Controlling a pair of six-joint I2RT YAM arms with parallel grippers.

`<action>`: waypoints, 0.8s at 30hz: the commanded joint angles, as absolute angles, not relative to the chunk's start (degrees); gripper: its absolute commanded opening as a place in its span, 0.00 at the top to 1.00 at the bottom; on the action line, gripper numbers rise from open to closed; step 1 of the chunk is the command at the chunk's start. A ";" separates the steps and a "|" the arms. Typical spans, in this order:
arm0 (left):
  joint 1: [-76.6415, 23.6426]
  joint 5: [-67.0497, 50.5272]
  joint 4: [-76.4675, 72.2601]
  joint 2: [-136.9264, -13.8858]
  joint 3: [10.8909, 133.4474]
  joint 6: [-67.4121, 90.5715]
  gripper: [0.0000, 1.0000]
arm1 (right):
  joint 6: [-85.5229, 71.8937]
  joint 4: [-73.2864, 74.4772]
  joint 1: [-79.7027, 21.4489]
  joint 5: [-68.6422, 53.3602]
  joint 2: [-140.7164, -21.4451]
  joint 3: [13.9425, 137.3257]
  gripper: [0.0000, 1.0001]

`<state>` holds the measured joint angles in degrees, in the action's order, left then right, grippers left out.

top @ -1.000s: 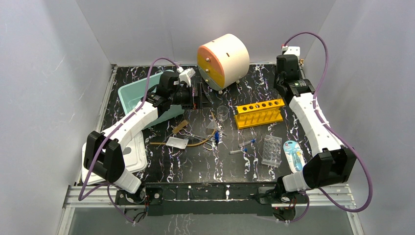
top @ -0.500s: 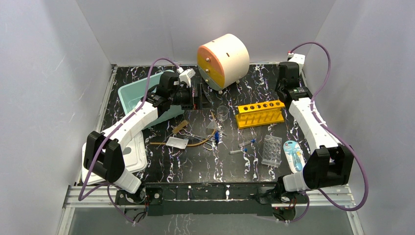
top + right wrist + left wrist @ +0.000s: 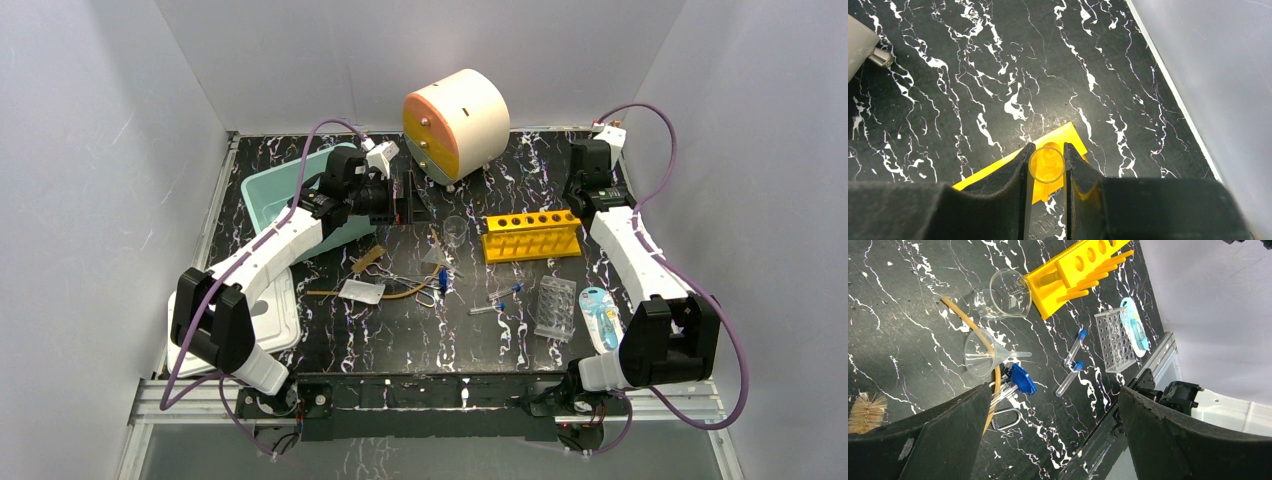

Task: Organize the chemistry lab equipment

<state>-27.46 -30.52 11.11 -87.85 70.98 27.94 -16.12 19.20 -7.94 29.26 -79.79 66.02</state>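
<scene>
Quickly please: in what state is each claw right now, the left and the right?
Left claw: open wide, holding nothing.
Right claw: closed on a clear tube.

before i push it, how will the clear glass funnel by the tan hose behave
The clear glass funnel lies on its side, so a push would probably roll it in an arc about its stem. It looks thin and smooth: likely light, slippery, fragile. The tan hose alongside may check it.

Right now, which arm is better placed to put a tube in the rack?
Right. The right gripper holds a clear tube above the rack, at its end. The left gripper is open and empty, beside the bin.
</scene>
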 commanded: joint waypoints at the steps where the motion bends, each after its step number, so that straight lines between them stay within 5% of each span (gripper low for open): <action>1: -27.25 -30.32 12.30 -85.84 73.38 27.01 0.02 | -18.53 14.23 -7.55 31.46 -78.28 64.31 0.75; 24: -27.16 -29.36 13.32 -85.82 74.78 26.34 0.02 | -19.65 -0.96 -7.47 33.16 -78.86 54.06 0.75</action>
<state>-27.46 -29.12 12.49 -87.55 72.31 27.20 -19.25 5.08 -7.84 31.75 -79.11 54.70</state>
